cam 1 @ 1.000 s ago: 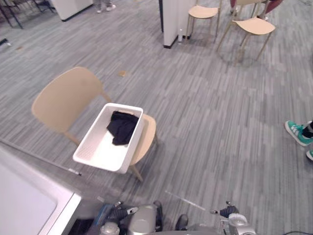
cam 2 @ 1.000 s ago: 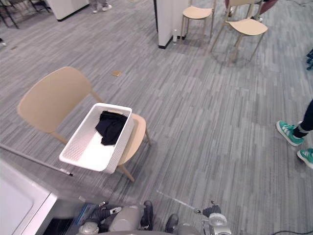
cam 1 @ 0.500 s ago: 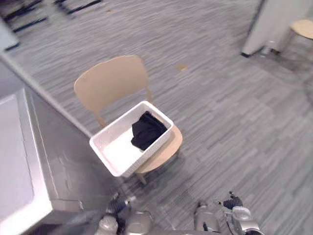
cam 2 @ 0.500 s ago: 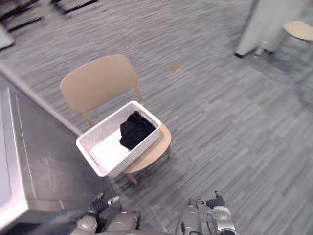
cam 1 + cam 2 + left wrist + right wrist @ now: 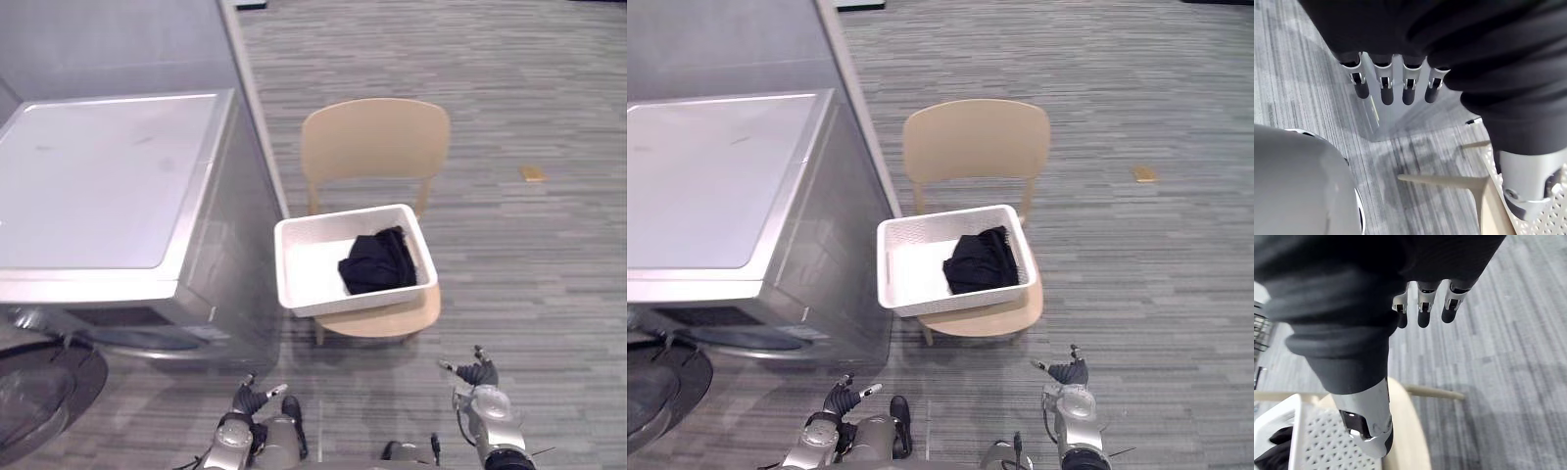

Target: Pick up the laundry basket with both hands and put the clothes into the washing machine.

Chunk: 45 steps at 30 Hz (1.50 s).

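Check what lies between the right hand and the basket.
Left eye view: bare carpet and the chair seat front edge separate right hand from basket.

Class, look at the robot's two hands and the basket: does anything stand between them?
Nothing visible does. The basket, with black clothes inside, sits on the chair beside the washer. The left hand and right hand hang open in front of the chair, with floor between.

Office-like test space — grey striped carpet (image 5: 549,264), washing machine (image 5: 98,186), beige chair (image 5: 375,142)
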Available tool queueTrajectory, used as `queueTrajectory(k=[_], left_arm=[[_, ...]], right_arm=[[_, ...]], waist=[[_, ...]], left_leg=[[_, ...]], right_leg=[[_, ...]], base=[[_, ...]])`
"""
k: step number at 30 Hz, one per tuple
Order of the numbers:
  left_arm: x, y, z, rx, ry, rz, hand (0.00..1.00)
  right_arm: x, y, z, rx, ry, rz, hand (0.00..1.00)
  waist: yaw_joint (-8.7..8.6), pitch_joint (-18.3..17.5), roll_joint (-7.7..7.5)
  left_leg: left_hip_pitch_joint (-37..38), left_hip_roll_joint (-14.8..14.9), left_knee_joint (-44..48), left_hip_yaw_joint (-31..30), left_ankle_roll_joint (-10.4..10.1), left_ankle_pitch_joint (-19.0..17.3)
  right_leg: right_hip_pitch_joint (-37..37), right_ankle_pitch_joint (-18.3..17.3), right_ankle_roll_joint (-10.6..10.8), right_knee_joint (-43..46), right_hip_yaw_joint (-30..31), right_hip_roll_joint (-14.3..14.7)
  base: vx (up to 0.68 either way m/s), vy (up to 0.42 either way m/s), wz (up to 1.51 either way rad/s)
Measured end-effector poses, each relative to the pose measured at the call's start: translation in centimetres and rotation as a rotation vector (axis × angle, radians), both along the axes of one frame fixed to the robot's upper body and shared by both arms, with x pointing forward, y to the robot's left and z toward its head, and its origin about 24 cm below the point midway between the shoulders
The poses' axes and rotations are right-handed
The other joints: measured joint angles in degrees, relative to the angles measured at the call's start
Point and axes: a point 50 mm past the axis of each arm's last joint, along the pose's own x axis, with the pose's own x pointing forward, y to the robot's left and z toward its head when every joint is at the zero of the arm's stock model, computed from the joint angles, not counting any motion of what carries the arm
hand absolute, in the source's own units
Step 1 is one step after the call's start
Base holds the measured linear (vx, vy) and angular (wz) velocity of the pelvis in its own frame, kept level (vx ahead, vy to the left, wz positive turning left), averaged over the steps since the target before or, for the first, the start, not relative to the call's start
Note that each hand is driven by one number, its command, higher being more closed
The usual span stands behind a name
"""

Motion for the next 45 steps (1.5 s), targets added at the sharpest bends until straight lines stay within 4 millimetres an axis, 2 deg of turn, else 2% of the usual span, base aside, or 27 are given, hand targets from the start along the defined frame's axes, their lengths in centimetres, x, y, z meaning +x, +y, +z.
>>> queueTrajectory(k=[4, 5, 6, 7, 8, 9, 10, 11, 12, 13, 14, 15, 16, 17, 18, 21, 25, 26, 28, 32, 33, 34, 37, 39, 40, 42, 45], left_arm=[[-0.1, 0.8, 0.0, 0.027, 0.006, -0.018, 0.00], [-0.3, 0.7, 0.0, 0.026, 0.008, -0.016, 0.00], [-0.4, 0.8, 0.0, 0.026, 0.011, -0.016, 0.00], [-0.5, 1.0, -0.1, 0.032, 0.017, -0.017, 0.00], [-0.9, 1.5, -0.2, 0.046, 0.032, -0.017, 0.00], [-1.0, 1.9, -0.3, 0.059, 0.038, -0.017, 0.00], [-0.8, 2.2, -0.1, 0.067, 0.028, -0.014, 0.00], [-1.1, 2.1, -0.2, 0.063, 0.037, -0.011, 0.00], [-1.3, 2.5, -0.3, 0.072, 0.047, -0.007, 0.00], [-1.3, 2.6, -0.3, 0.077, 0.049, -0.012, 0.00], [-1.5, 2.8, -0.3, 0.081, 0.052, -0.011, 0.00], [-1.5, 3.0, -0.2, 0.086, 0.051, -0.014, 0.00], [-1.5, 3.1, -0.2, 0.091, 0.051, -0.015, 0.00], [-1.6, 3.0, -0.3, 0.091, 0.054, -0.019, 0.00], [-1.6, 2.6, -0.3, 0.080, 0.052, -0.019, 0.00], [-2.0, 2.1, -0.5, 0.064, 0.062, -0.015, 0.00], [-2.1, 2.2, -0.6, 0.062, 0.060, -0.013, 0.00], [-2.0, 2.0, -0.5, 0.054, 0.053, -0.010, 0.00], [-1.5, 1.6, -0.4, 0.043, 0.032, -0.014, 0.00], [-1.2, 1.2, -0.3, 0.022, 0.018, 0.002, 0.00], [-1.1, 1.0, -0.3, 0.012, 0.013, 0.007, 0.00], [-0.7, 0.9, -0.2, 0.001, 0.004, 0.018, 0.00], [0.1, 0.9, 0.1, 0.000, -0.028, 0.039, 0.00], [1.8, 0.7, 0.9, -0.014, -0.083, 0.061, 0.00], [2.3, 0.7, 1.1, -0.016, -0.100, 0.070, 0.00], [4.0, 0.5, 2.0, -0.030, -0.160, 0.102, 0.00], [5.5, 0.4, 3.1, -0.068, -0.230, 0.158, 0.00]], right_arm=[[1.4, -0.1, 1.6, -0.070, -0.064, 0.039, 0.00], [1.9, -0.1, 2.1, -0.095, -0.079, 0.052, 0.00], [2.0, -0.1, 2.3, -0.107, -0.081, 0.060, 0.00], [2.2, 0.0, 2.5, -0.121, -0.087, 0.071, 0.00], [2.3, 0.0, 3.0, -0.146, -0.095, 0.082, 0.00], [2.6, 0.1, 3.5, -0.164, -0.114, 0.091, 0.00], [2.7, -0.2, 4.6, -0.211, -0.152, 0.110, 0.00], [3.1, -0.4, 5.7, -0.260, -0.190, 0.133, 0.00], [3.5, -0.7, 7.0, -0.302, -0.235, 0.150, 0.00], [3.7, -0.9, 7.6, -0.329, -0.251, 0.156, 0.00], [3.7, -1.6, 8.4, -0.379, -0.267, 0.163, 0.00], [3.5, -2.2, 8.8, -0.413, -0.263, 0.166, 0.00], [3.5, -2.4, 9.1, -0.434, -0.266, 0.174, 0.00], [3.7, -2.9, 9.9, -0.482, -0.269, 0.206, 0.00], [4.2, -3.2, 10.8, -0.523, -0.284, 0.235, 0.00], [6.5, -2.9, 12.8, -0.632, -0.298, 0.384, 0.00], [9.0, -2.4, 12.9, -0.680, -0.246, 0.521, 0.00], [9.9, -2.4, 13.2, -0.700, -0.227, 0.547, 0.00], [11.7, -3.1, 14.2, -0.753, -0.194, 0.564, 0.00], [14.4, -4.6, 16.4, -0.802, -0.145, 0.531, 0.00], [15.0, -5.1, 17.2, -0.810, -0.140, 0.505, 0.00], [15.4, -5.5, 17.9, -0.821, -0.132, 0.487, 0.00], [16.3, -5.7, 19.3, -0.845, -0.127, 0.474, 0.00], [16.7, -6.0, 20.4, -0.860, -0.137, 0.436, 0.00], [16.8, -6.0, 20.7, -0.866, -0.146, 0.428, 1.00], [17.8, -5.3, 23.0, -0.908, -0.190, 0.423, 1.00], [18.5, -4.3, 24.6, -0.964, -0.242, 0.421, 1.00]], waist=[[-0.18, -0.24, -0.51], [-0.27, -0.23, -0.45], [-0.58, 0.09, -0.89], [-1.45, 0.22, -0.68], [-2.33, 0.65, -1.73], [-3.35, 0.64, -3.62], [-4.25, 0.89, -3.37], [-4.38, 1.58, -2.19], [-4.60, 1.29, -3.03], [-4.72, 1.62, -2.35], [-4.89, 1.73, -2.19], [-5.17, 1.13, -3.29], [-5.43, 0.85, -4.04], [-6.10, 0.32, -3.19], [-5.53, -0.04, -1.81], [-4.50, -0.64, 0.83], [-4.21, -0.47, 1.43], [-3.89, 0.01, 2.05], [-3.05, 2.11, 3.50], [-2.64, 6.23, 6.31], [-1.88, 7.86, 7.33], [-1.13, 9.20, 7.76], [-0.97, 11.35, 8.46], [0.06, 13.40, 8.71], [0.26, 13.63, 8.64], [0.16, 14.19, 8.61], [0.14, 14.37, 8.38]], left_leg=[[-0.02, -1.97, -1.72, -0.42, 0.95, 0.69], [0.00, -2.77, -1.74, -0.46, 1.87, -0.97], [0.12, -2.66, -1.79, -0.52, 1.92, -1.52], [1.36, -3.43, -3.30, -0.62, 1.78, -1.81], [3.85, -5.00, -6.37, -1.05, 1.75, -1.81], [6.34, -7.01, -8.18, -1.14, 1.81, -1.84], [5.15, -6.09, -1.44, -1.26, 4.27, -4.10], [5.24, -5.41, 0.48, -2.75, 3.41, -6.33], [4.85, -4.76, 1.05, -4.33, 3.59, -6.52], [4.71, -4.23, 1.08, -4.65, 3.60, -6.50], [4.37, -4.30, 1.16, -6.10, 3.41, -6.41], [3.67, -5.64, 1.67, -7.80, 3.17, -6.42], [3.28, -6.38, 2.26, -8.36, 2.91, -6.58], [2.24, -6.40, 3.32, -10.62, 2.07, -6.77], [1.49, -5.69, 3.22, -10.90, 1.73, -6.69], [-1.66, -4.32, 2.64, -12.32, 0.75, -5.57], [-2.76, -3.79, 0.45, -14.50, -0.33, -3.82], [-3.05, -3.97, -0.11, -15.23, -0.31, -3.26], [-3.62, -4.50, -1.45, -15.49, -0.28, -1.73], [-6.31, -5.69, -4.15, -16.88, -0.61, 2.13], [-6.70, -5.60, -5.44, -17.01, -0.43, 2.80], [-7.45, -5.85, -6.72, -17.02, -0.39, 4.26], [-9.18, -6.33, -9.69, -17.66, 0.03, 6.60], [-11.09, -6.71, -12.43, -17.56, -0.15, 8.65], [-11.72, -6.91, -13.13, -17.63, -0.45, 9.26], [-14.51, -7.31, -15.40, -16.82, -0.71, 10.60], [-17.20, -7.08, -17.32, -14.84, -1.29, 11.20]], right_leg=[[-0.10, 1.91, 0.59, -1.05, -0.08, -1.25], [-1.23, 1.72, 0.88, 2.11, 0.01, -2.28], [-2.41, 1.70, 0.91, 5.00, 0.64, -2.86], [-5.25, 1.98, 1.02, 12.95, 2.98, -4.58], [-8.09, 3.74, 0.11, 20.22, 6.80, -6.02], [-10.05, 5.92, -0.94, 23.53, 10.41, -7.12], [-12.31, 6.32, -1.34, 28.90, 12.68, -6.95], [-13.90, 1.84, -0.72, 30.59, 15.68, -4.97], [-15.21, -2.61, -0.57, 27.37, 19.38, -1.32], [-15.34, -3.27, -0.38, 24.40, 20.47, 0.74], [-14.36, -3.15, 0.13, 16.27, 21.97, 3.57], [-13.56, -1.28, -0.89, 9.67, 22.60, 4.04], [-13.66, 1.25, -1.75, 8.49, 23.13, 4.13], [-12.88, 2.00, -1.84, 8.30, 21.80, 4.14], [-13.23, 2.16, -2.02, 6.95, 21.14, 4.77], [-14.25, 4.56, -2.64, 4.01, 19.11, 6.14], [-14.01, 6.05, -3.19, 1.38, 16.36, 6.86], [-14.00, 6.36, -3.13, 0.88, 15.74, 6.73], [-14.73, 7.04, -3.19, 0.67, 15.07, 6.16], [-17.28, 8.39, -3.26, -0.01, 13.65, 5.06], [-18.21, 9.04, -3.44, -0.21, 13.41, 5.13], [-19.40, 9.29, -3.49, -0.21, 13.47, 4.92], [-23.06, 9.27, -3.50, 1.30, 13.26, 4.29], [-27.69, 8.87, -3.57, 4.54, 13.44, 3.57], [-29.10, 8.57, -3.78, 5.51, 13.45, 3.25], [-34.31, 7.53, -3.72, 9.09, 13.40, 2.10], [-38.45, 7.04, -4.09, 11.29, 12.82, 1.15]], base=[[-0.03, 0.117, 0.09], [-0.05, 0.110, 0.09], [-0.10, 0.134, 0.12], [-0.09, 0.169, 0.30], [-0.07, 0.180, 0.44], [0.05, 0.189, 0.55], [0.20, 0.097, 0.42], [0.21, 0.048, 0.40], [0.15, -0.019, 0.31], [0.03, -0.033, 0.46], [0.03, -0.048, 0.75], [0.05, -0.058, 0.84], [0.10, -0.105, 1.04], [0.14, -0.123, 0.65], [0.12, -0.100, 0.45], [0.15, -0.101, 0.14], [0.13, -0.086, 0.28], [0.07, -0.017, 0.24], [0.02, 0.010, 0.21], [-0.07, 0.023, 0.27], [-0.14, 0.026, 0.17], [-0.12, 0.026, 0.12], [-0.15, 0.013, 0.12], [-0.21, -0.011, 0.07], [-0.23, -0.040, 0.16], [-0.21, -0.059, 0.23], [-0.14, -0.060, 0.24]])
